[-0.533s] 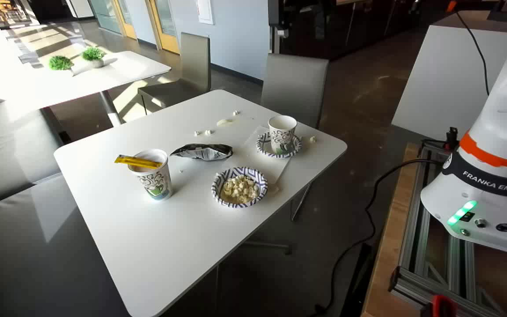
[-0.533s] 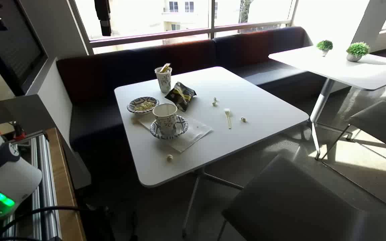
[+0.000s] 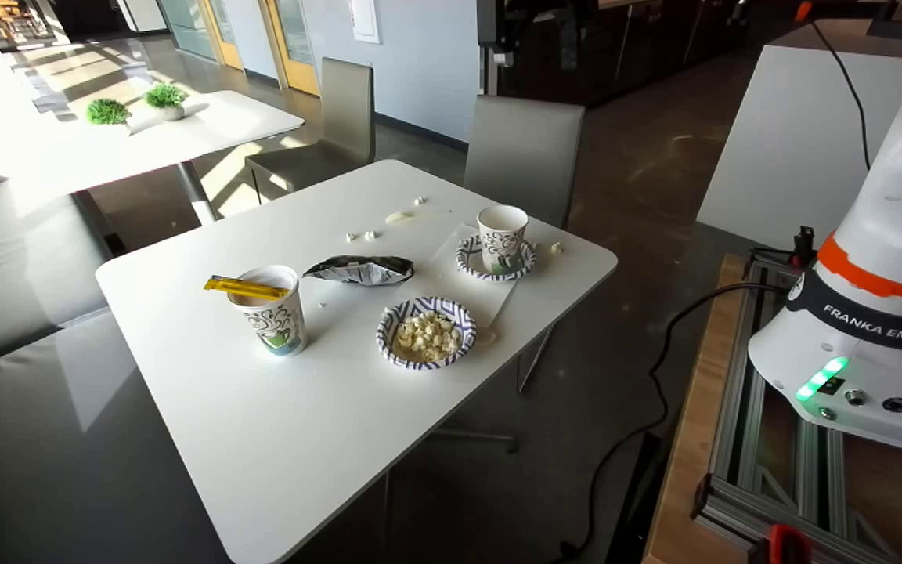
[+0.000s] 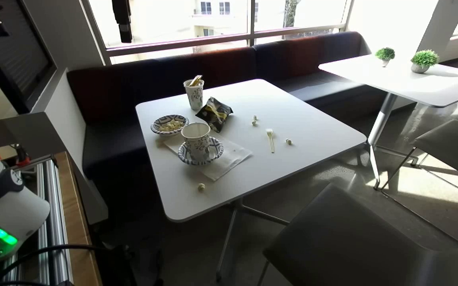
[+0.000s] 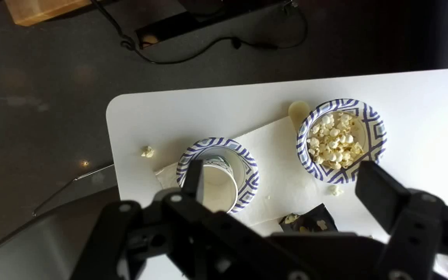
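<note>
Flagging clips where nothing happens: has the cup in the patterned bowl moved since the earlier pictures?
No, no visible shift any way: in both exterior views the cup keeps its place against the white table.

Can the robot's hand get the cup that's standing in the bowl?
Probably yes. The hand is open wide, and nothing covers the cup. The bowl goes around only the cup's bottom part, so the upper sides look free to grab. It would have to come lower first.
</note>
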Robot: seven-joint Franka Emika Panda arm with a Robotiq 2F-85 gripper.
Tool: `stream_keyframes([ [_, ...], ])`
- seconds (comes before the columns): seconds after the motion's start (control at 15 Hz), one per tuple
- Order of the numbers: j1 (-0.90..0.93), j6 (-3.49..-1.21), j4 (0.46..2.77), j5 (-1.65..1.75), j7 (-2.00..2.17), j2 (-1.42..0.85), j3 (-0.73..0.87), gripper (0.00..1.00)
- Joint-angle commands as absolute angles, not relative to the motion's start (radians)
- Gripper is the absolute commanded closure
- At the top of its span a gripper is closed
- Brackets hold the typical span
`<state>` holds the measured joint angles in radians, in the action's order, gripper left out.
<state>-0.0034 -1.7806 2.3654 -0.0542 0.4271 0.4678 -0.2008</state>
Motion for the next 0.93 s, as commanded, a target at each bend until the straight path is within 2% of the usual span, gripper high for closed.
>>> stream_keyframes([
  [0.0, 0.003, -1.765, 2.349, -0.003, 0.423, 0.445, -0.2, 0.0],
  [0.33, 0.03, -1.877, 2.311, 0.188, 0.252, 0.293, -0.21, 0.0],
  [0.87, 0.033, -2.496, 2.383, 0.386, 0.014, 0.058, -0.144, 0.0],
])
